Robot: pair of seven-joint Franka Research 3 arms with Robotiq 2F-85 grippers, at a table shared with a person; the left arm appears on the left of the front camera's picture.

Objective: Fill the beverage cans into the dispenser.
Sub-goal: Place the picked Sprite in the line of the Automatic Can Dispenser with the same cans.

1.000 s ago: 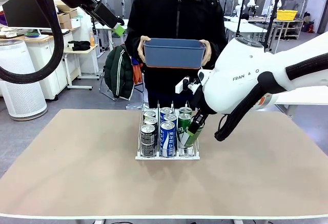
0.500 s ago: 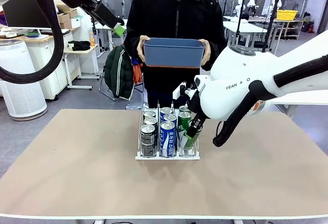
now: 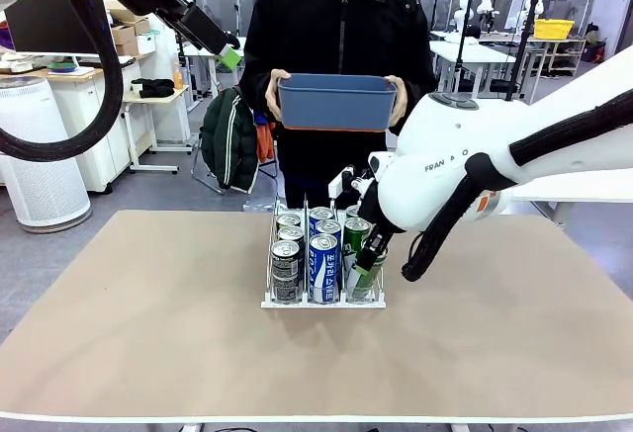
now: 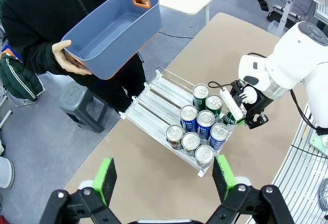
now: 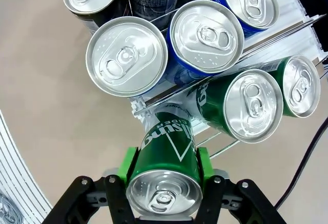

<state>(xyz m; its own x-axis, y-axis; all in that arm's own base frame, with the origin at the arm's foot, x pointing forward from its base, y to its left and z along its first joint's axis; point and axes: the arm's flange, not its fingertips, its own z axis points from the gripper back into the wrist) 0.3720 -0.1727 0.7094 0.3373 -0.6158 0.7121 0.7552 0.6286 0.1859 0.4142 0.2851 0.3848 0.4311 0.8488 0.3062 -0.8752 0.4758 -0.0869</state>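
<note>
Green can [image 5: 165, 167] | right claw [image 5: 164, 166] clamps it, base hidden | left claw [image 4: 164, 175] agape

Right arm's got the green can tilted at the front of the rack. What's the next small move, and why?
Probably ease it down and upright into the right lane's front slot before releasing. The right gripper is shut on the tilted green can, whose base is already at the dispenser, in front of two standing green cans.
</note>
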